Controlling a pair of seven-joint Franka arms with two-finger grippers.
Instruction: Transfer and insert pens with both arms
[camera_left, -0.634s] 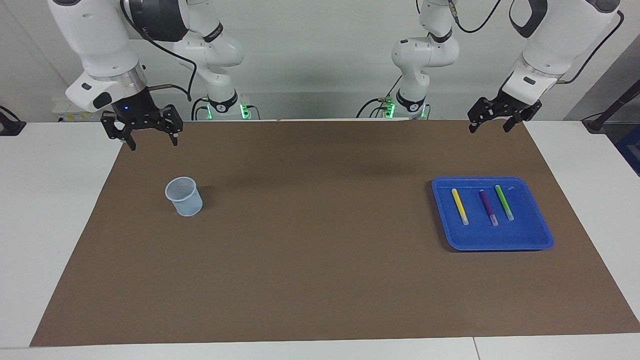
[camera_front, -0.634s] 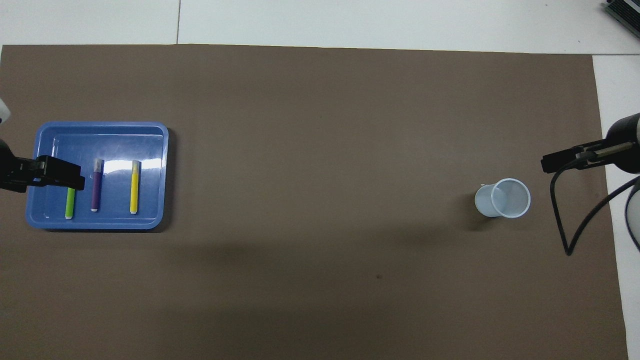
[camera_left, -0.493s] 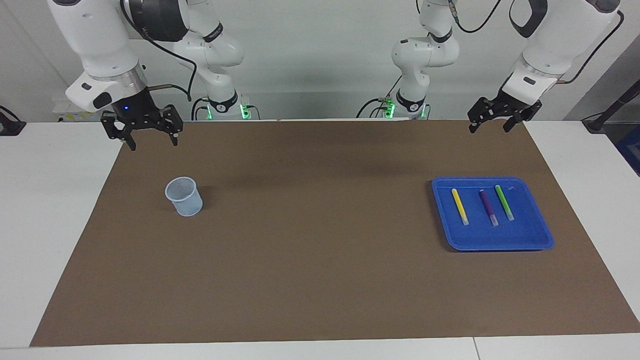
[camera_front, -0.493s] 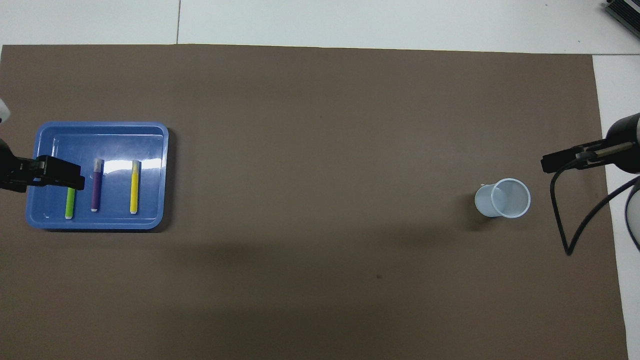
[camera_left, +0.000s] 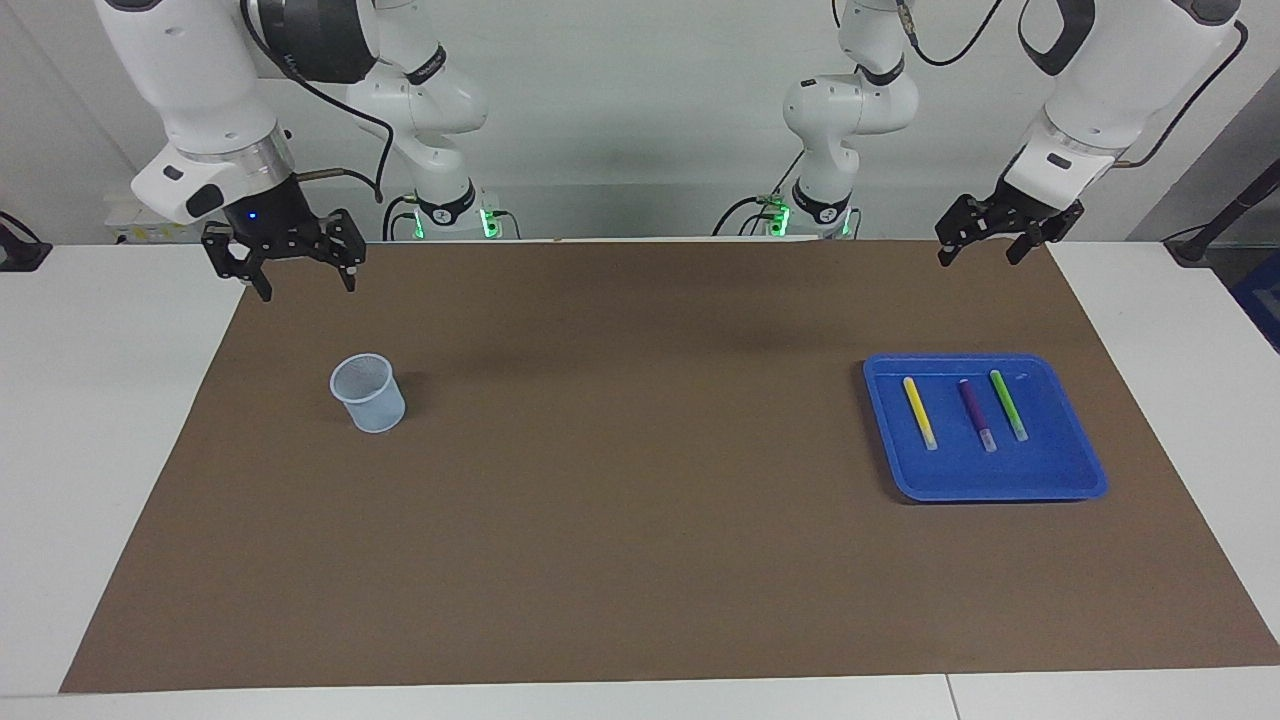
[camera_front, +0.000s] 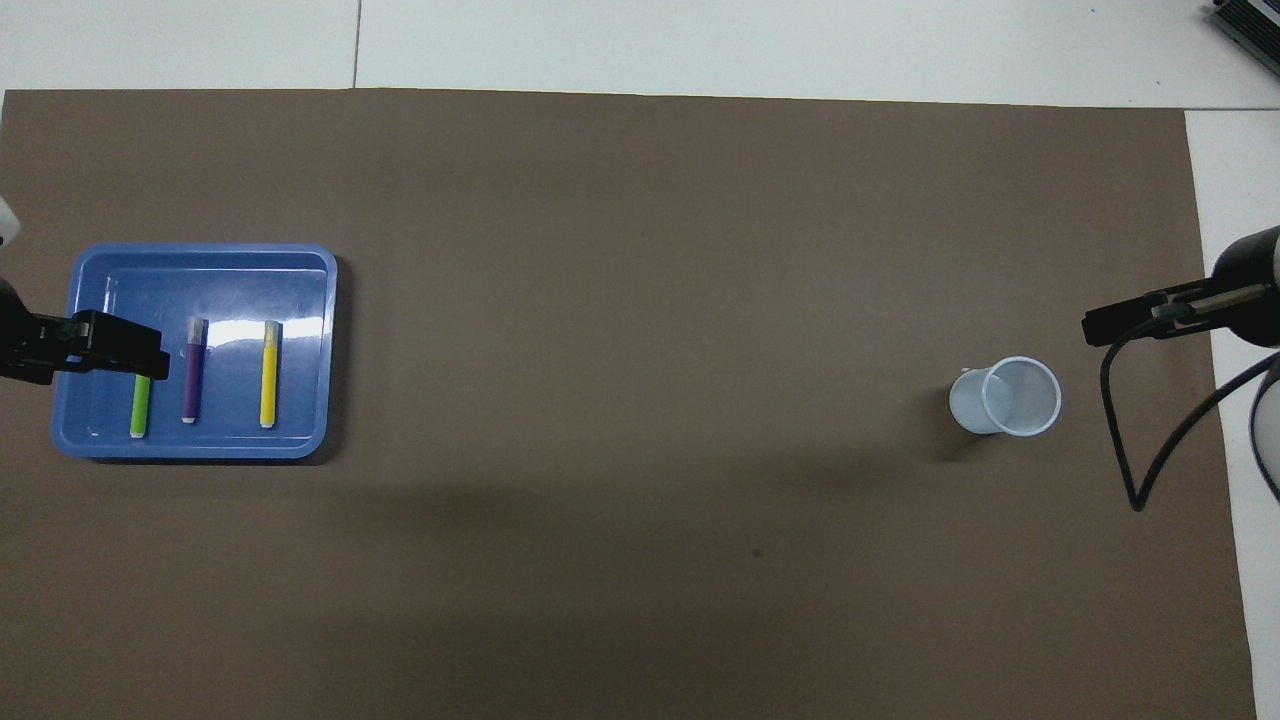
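Nothing moved yet: three pens (camera_left: 966, 410) in blue tray (camera_left: 1060, 475), mesh cup (camera_left: 369, 393) empty, left end effector (camera_left: 980, 245) and right end effector (camera_left: 300, 268) open, idle.

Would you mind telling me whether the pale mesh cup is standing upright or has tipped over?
Upright. The cup stands on its base on the brown mat, and its round open rim faces up in the overhead view.

My workspace is evenly, brightly lit from above. Soft broad shadows cross the brown mat (camera_left: 640, 480); white glare streaks the blue tray (camera_front: 200, 290). Both views are sharp.
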